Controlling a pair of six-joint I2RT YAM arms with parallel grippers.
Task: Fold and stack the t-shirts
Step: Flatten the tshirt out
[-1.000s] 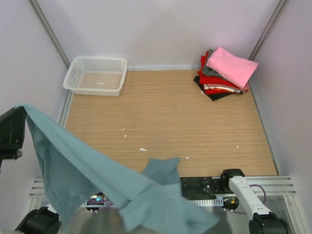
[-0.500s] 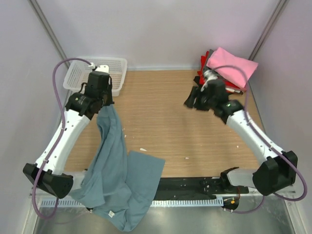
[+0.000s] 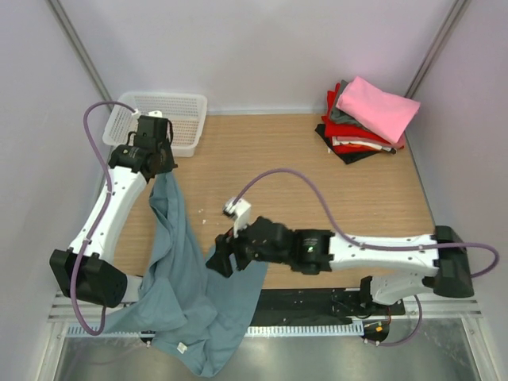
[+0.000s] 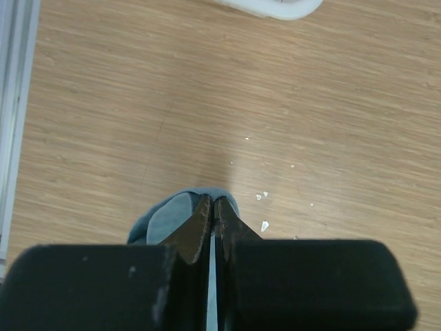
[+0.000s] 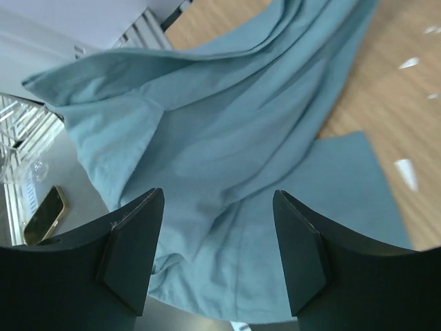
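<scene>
- One teal t-shirt (image 3: 171, 262) is the open item; it is unfolded and crumpled.
- Location: its top bunch hangs from my left fingers (image 4: 212, 215) just in front of the white basket (image 3: 159, 119). The rest drapes down across the near-left part of the counter (image 3: 317, 182) and spills over the near edge.
- Left fingers: clenched tight on that bunch of teal cloth. The left wrist view shows them pressed together with fabric bulging out at the tips.
- Right fingers (image 3: 221, 259): spread apart and grasping nothing. They hover over the shirt's lower flap near the counter's near edge, and the wrist view shows loose cloth lying below the gap.
- Done, as I judge it: a stack of folded t-shirts (image 3: 365, 119) sits in the far right corner, pink on top, with grey, red, white and black beneath.
- Not yet done: the teal t-shirt is neither laid flat nor folded, and it is well apart from the stack.
- Remaining, as I judge it: get a second hold with the right fingers, spread the shirt on the counter, fold it and set it on the stack.
- Whether more shirts wait outside the views, I cannot tell.
</scene>
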